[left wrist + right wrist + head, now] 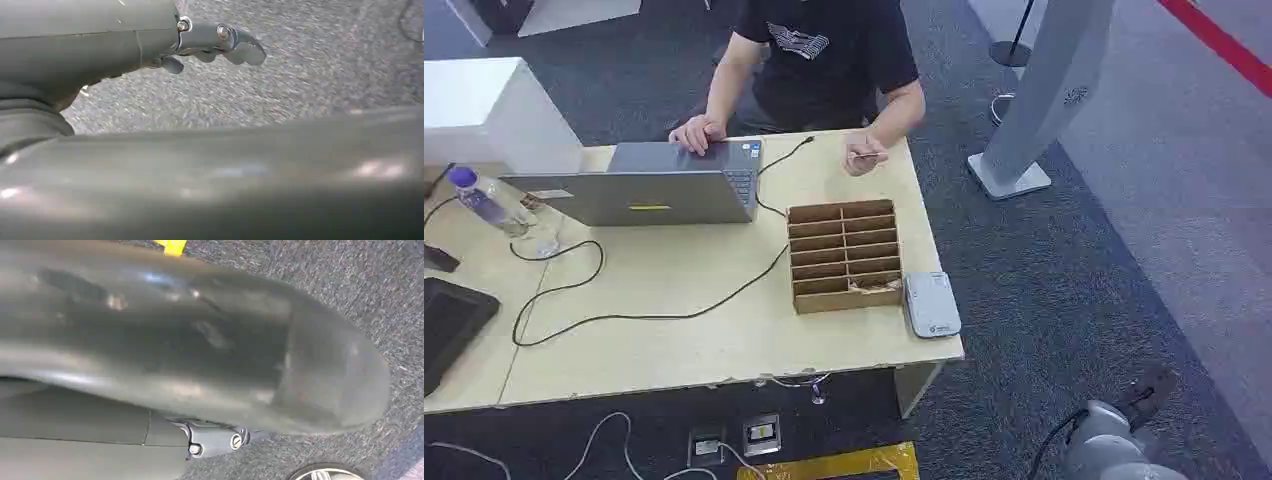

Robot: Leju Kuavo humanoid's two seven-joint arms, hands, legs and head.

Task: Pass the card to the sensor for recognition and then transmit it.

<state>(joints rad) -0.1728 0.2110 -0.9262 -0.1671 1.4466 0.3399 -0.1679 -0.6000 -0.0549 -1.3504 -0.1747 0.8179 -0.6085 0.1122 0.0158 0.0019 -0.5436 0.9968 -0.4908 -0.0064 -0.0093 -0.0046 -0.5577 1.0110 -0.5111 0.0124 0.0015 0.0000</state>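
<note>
1. Both arms hang low beside the body; the right hand (1152, 385) shows at the head view's lower edge, over carpet; whether its fingers are apart or together I cannot tell; the left hand (220, 45) has its fingers stretched out, only slightly bent, and holds nothing.
2. Nothing of the task looks begun, I judge; the grey sensor (931, 303) lies at the table's (674, 350) near right corner, just beside the cardboard divider box (844, 255).
3. Farther off, the card (865, 156) sits in the person's hand (862, 160); taking, scanning and handing on remain.
4. No writing is legible.
</note>
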